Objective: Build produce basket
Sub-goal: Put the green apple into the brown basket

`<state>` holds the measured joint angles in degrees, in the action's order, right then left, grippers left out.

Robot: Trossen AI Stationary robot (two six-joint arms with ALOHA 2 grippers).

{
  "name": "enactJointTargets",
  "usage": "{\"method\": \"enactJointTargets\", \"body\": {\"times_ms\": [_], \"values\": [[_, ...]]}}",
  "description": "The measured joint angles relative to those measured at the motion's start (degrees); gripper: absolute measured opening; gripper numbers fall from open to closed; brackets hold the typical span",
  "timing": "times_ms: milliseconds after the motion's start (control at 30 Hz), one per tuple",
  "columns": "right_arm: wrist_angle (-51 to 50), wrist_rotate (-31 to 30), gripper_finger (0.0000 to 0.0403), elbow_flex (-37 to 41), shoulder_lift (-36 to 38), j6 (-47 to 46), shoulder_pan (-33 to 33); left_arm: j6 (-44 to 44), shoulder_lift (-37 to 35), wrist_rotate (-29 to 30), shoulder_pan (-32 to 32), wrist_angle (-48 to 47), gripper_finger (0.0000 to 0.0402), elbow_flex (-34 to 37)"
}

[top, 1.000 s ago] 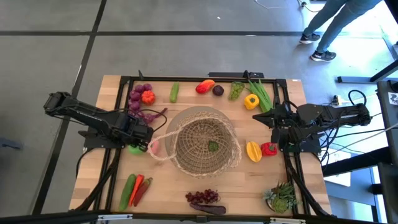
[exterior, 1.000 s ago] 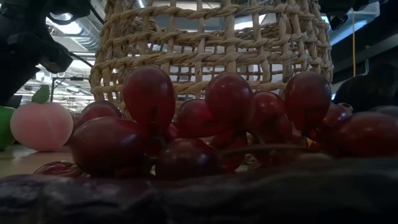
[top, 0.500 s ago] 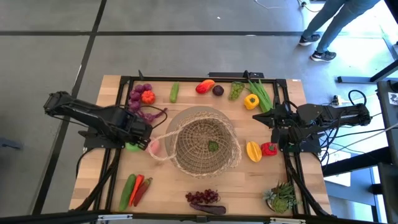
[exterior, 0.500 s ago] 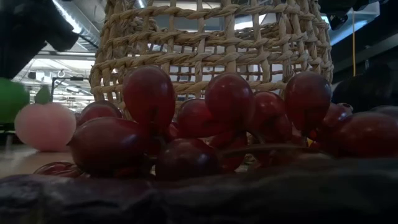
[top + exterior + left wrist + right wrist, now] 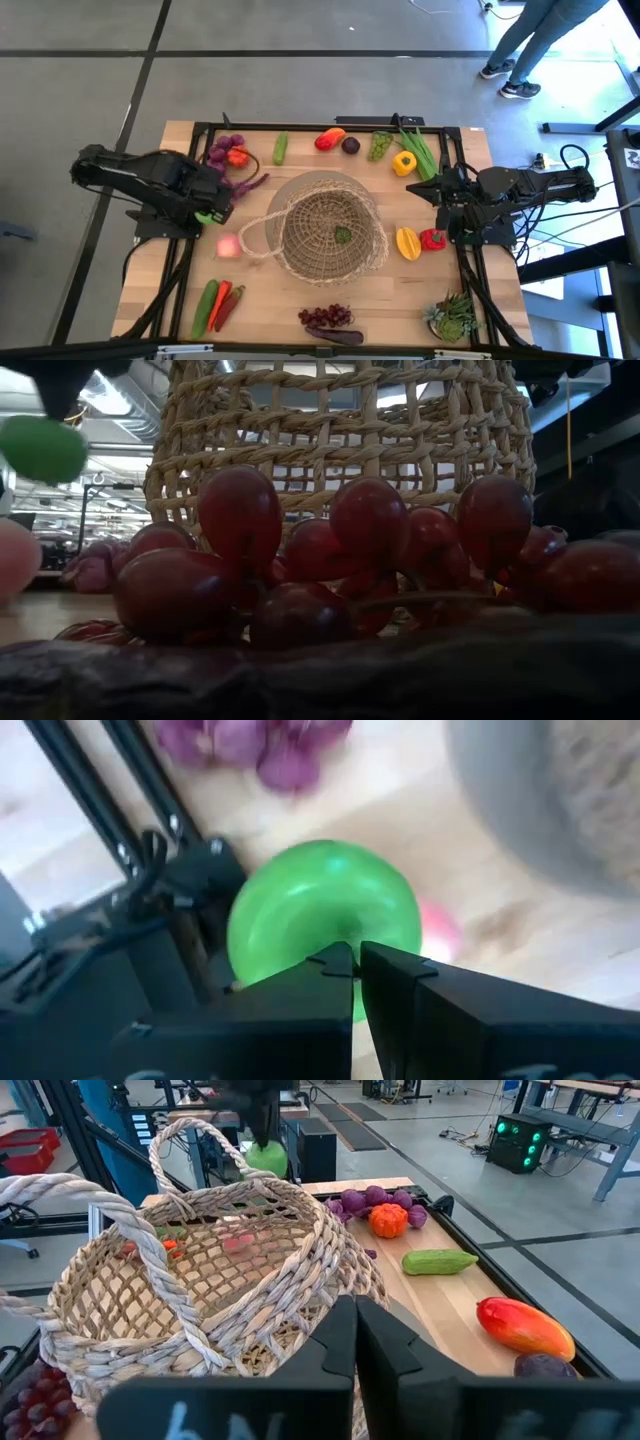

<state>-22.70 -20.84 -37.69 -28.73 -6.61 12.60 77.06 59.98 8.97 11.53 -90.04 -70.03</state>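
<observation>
The tan woven basket (image 5: pixel 330 228) (image 5: pixel 340 430) (image 5: pixel 200 1270) stands at the table's middle with a small green piece (image 5: pixel 343 236) inside. Left of it, my left gripper (image 5: pixel 212 211) (image 5: pixel 356 963) is shut on a round green fruit (image 5: pixel 203 218) (image 5: pixel 42 448) (image 5: pixel 320 910) that hangs above the table. A pink peach (image 5: pixel 228 246) (image 5: pixel 442 930) lies on the wood below it, beside the basket's loop handle (image 5: pixel 255 232). My right gripper (image 5: pixel 418 186) (image 5: pixel 354 1320) waits shut to the basket's right, holding nothing. My left gripper pinches the green fruit at the middle of its top (image 5: pixel 345 942) between its two fingertips. The fingers come from above, pointing steeply down. The fruit hangs below them, lifted clear of the table.
Purple grapes (image 5: pixel 222 150), an orange tomato (image 5: pixel 237 156), a cucumber (image 5: pixel 281 148) and more produce line the far edge. Yellow and red peppers (image 5: pixel 420 241) lie right of the basket. Chillies (image 5: pixel 222 303), dark grapes (image 5: pixel 326 317) and a potted plant (image 5: pixel 453 316) sit near. A person (image 5: pixel 530 40) stands beyond the table.
My left gripper, still shut, has risen with the green fruit and drawn a little toward the table's left edge. The fruit has come up off the wood and now hangs clear. The pink peach has rolled a little toward the table's left and near edges.
</observation>
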Motion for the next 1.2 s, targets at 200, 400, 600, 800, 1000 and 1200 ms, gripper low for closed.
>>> {"method": "enactJointTargets", "body": {"times_ms": [200, 400, 600, 800, 1000, 1200], "values": [[0.0, 0.0, 0.0000, 0.0, 0.0, 0.9, 0.0, -6.3, 0.0, 7.3, -3.3, 0.0, 0.0000, -7.7], [0.0, 0.0, 0.0000, 0.0, 0.0, 1.0, 0.0, -14.4, 0.9, 15.2, -8.0, 0.1, 0.0000, -14.6], [0.0, 0.0, 0.0000, 0.0, 0.0, 1.1, 0.0, -30.9, 4.5, 18.1, -11.4, 7.3, 0.0000, -21.8], [0.1, 0.0, 0.0000, 0.0, 0.0, 2.6, 0.0, -49.4, 11.3, 14.3, -13.2, 19.3, 0.0000, -29.6], [0.1, 0.0, 0.0000, 0.0, 0.0, 2.7, 0.0, -62.2, 19.7, 6.1, -13.3, 23.9, 0.0000, -37.3], [0.1, 0.0, 0.0000, 0.0, 0.0, 2.7, 0.0, -70.9, 25.6, -3.4, -11.0, 27.7, 0.0000, -42.8]]}}
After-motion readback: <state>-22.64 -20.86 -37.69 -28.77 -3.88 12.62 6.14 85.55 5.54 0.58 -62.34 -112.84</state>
